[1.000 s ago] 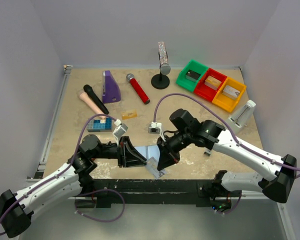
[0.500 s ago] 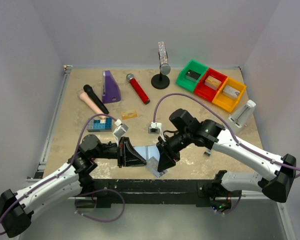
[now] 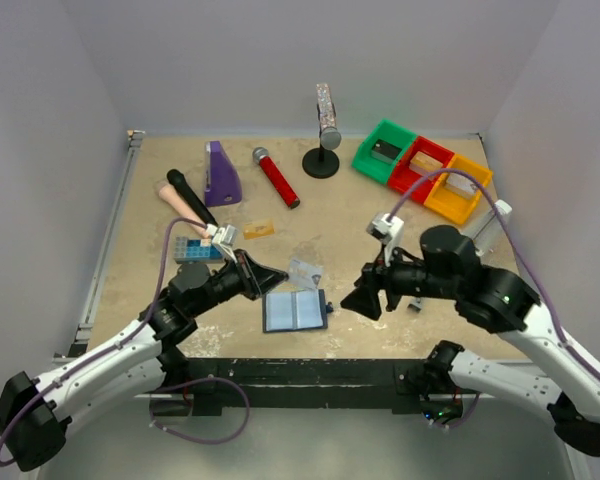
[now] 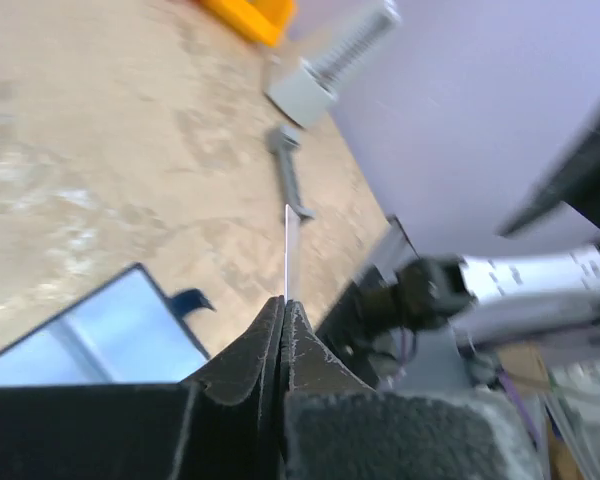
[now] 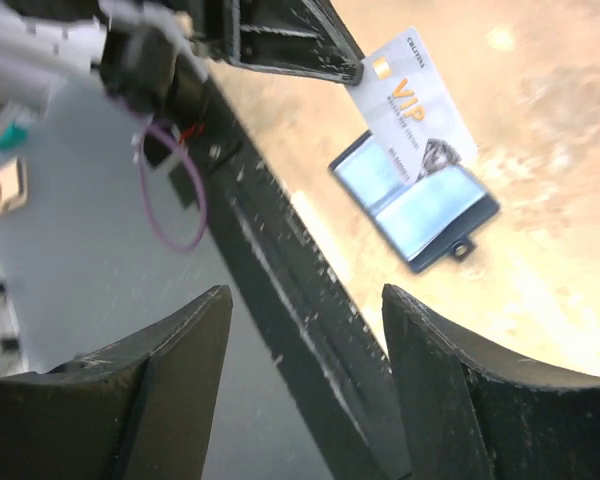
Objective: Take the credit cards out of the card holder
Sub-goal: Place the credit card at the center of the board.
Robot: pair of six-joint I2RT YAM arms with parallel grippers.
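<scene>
The card holder (image 3: pixel 295 311) lies open and flat near the table's front edge, blue-grey inside up; it also shows in the left wrist view (image 4: pixel 100 330) and the right wrist view (image 5: pixel 420 215). My left gripper (image 3: pixel 278 272) (image 4: pixel 285 298) is shut on a pale silvery-white credit card (image 3: pixel 306 272), printed "VIP" (image 5: pixel 410 95), held just above and behind the holder; in the left wrist view the card is edge-on (image 4: pixel 286 245). An orange-gold card (image 3: pixel 259 229) lies on the table farther back. My right gripper (image 3: pixel 364 300) (image 5: pixel 305 295) hangs open and holds nothing, to the right of the holder.
A studded blue block (image 3: pixel 195 248), a black microphone (image 3: pixel 192 197), a purple piece (image 3: pixel 221 173) and a red microphone (image 3: pixel 276 176) lie at the back left. A stand (image 3: pixel 322 130) is at the back centre. Green (image 3: pixel 384 150), red (image 3: pixel 420 168) and orange (image 3: pixel 457 187) bins sit at the back right.
My right gripper opened, let go of the pale card and drew back to the right. The holder still lies flat. My left gripper shut on the pale card and pulled it away.
</scene>
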